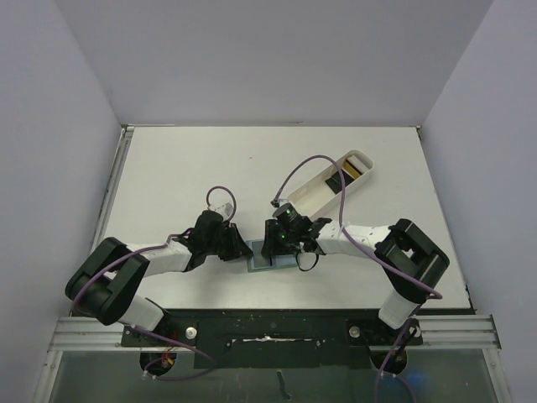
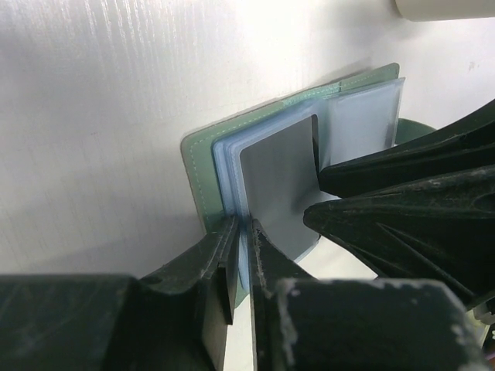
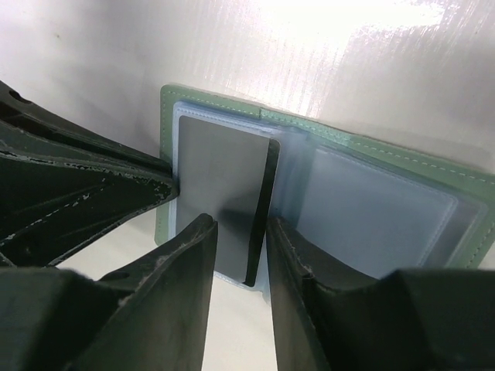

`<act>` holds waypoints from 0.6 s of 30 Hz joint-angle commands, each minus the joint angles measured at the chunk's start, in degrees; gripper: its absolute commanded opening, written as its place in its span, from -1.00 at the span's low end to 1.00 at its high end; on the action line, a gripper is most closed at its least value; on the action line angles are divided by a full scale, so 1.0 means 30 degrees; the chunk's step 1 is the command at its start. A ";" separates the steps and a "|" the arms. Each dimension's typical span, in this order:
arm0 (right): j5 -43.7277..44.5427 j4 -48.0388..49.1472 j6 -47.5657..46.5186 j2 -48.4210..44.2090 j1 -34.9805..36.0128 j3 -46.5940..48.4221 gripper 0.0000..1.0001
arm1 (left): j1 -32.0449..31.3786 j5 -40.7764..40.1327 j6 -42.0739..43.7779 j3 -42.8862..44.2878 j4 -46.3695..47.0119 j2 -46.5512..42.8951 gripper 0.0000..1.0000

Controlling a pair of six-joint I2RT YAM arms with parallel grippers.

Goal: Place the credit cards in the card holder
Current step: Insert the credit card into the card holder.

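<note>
Card holder (image 1: 264, 262) lying open on the table (image 1: 168, 176), near centre, between both arms; left gripper (image 2: 244, 232) pinched on its pocket edge; right gripper (image 3: 238, 228) jaws slightly apart astride a black credit card (image 3: 263, 209), long axis along the pocket's opening; grip uncertain.

- No legible text, brand, number or sign in any view.
- Faces of card holder (image 3: 371, 209) and card (image 3: 220, 185): plain.
- Contents of white tray (image 1: 323, 193), upper right, overhead view: too small to read.
</note>
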 commanded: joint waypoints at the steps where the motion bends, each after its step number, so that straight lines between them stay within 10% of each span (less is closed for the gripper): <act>1: -0.0063 0.0647 -0.0071 -0.0192 0.0382 0.0863 -0.32 | -0.0159 0.0003 0.0269 0.0301 -0.0063 -0.0429 -0.73; 18: 0.3012 -0.3821 -0.4908 -0.3626 -0.2074 0.2647 0.08 | -0.0026 -0.1233 0.1137 0.1791 -0.3744 -0.4733 0.21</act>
